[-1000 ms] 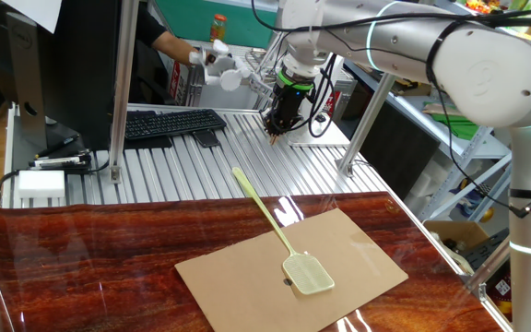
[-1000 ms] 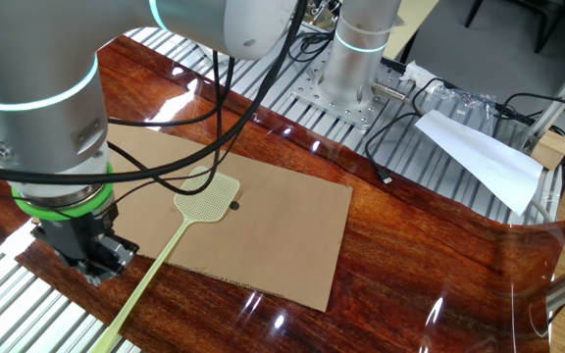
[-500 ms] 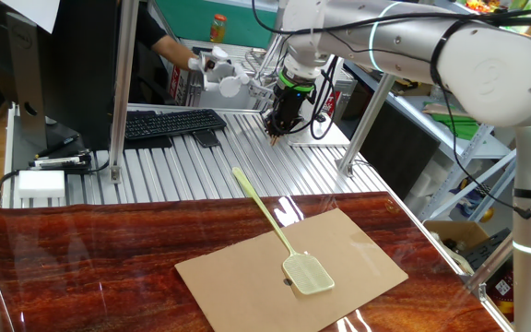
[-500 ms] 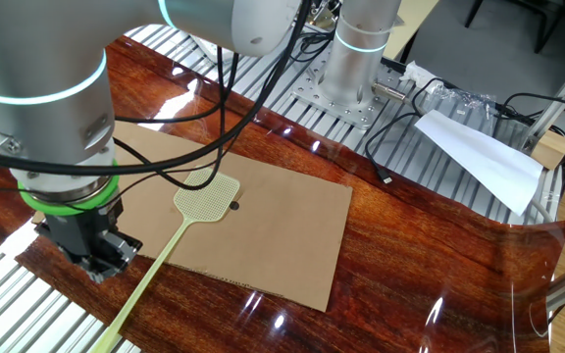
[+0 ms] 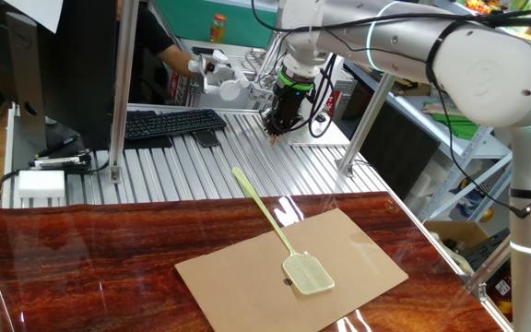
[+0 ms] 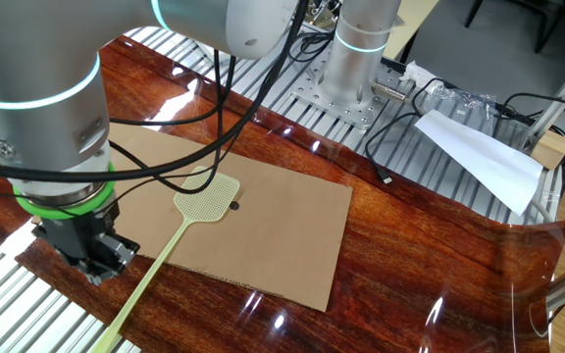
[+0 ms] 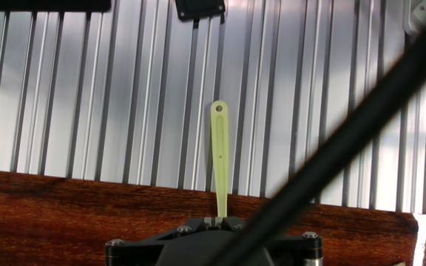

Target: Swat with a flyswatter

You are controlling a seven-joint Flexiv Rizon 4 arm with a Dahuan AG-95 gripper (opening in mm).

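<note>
One fixed view shows the pale yellow-green plastic flyswatter (image 5: 281, 233) lying untouched below the raised end effector (image 5: 275, 130), mesh head on brown cardboard (image 6: 292, 235). Whether its fingers are apart I cannot tell. Grasping and swatting remain.

Arm raised, gripper (image 5: 274, 129) pointing down, holding nothing.

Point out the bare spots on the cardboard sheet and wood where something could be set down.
Free: the cardboard right of the flyswatter, and the wood between the cardboard and the white paper. Crowded: the near-left corner, under the gripper and beside the swatter's handle.
</note>
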